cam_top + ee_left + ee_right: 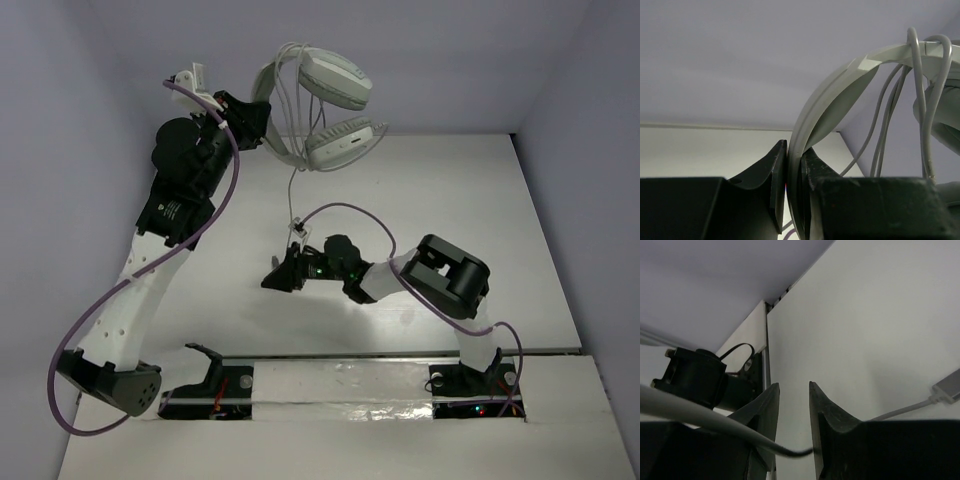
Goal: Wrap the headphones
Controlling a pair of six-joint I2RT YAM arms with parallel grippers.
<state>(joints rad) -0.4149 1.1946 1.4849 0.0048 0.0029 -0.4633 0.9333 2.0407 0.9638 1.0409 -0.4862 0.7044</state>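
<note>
The white headphones (337, 80) hang in the air at the back, held by the headband (840, 85). My left gripper (250, 115) is raised and shut on that headband; in the left wrist view (794, 150) the band is pinched between both pads. Loops of the thin grey cable (921, 100) drape over the headband. The cable (293, 190) drops to its plug (297, 228) by my right gripper (282, 275), low over the table. In the right wrist view my right gripper (794, 387) is open, with the cable (715, 417) crossing low between the fingers. The plug (947, 386) lies to the right.
The white table (470, 220) is walled on the left, back and right. Purple arm cables (235, 165) loop beside both arms. A black arm-base mount (695, 377) shows past my right gripper's left finger. The table's near edge (400, 352) runs in front of the arm bases.
</note>
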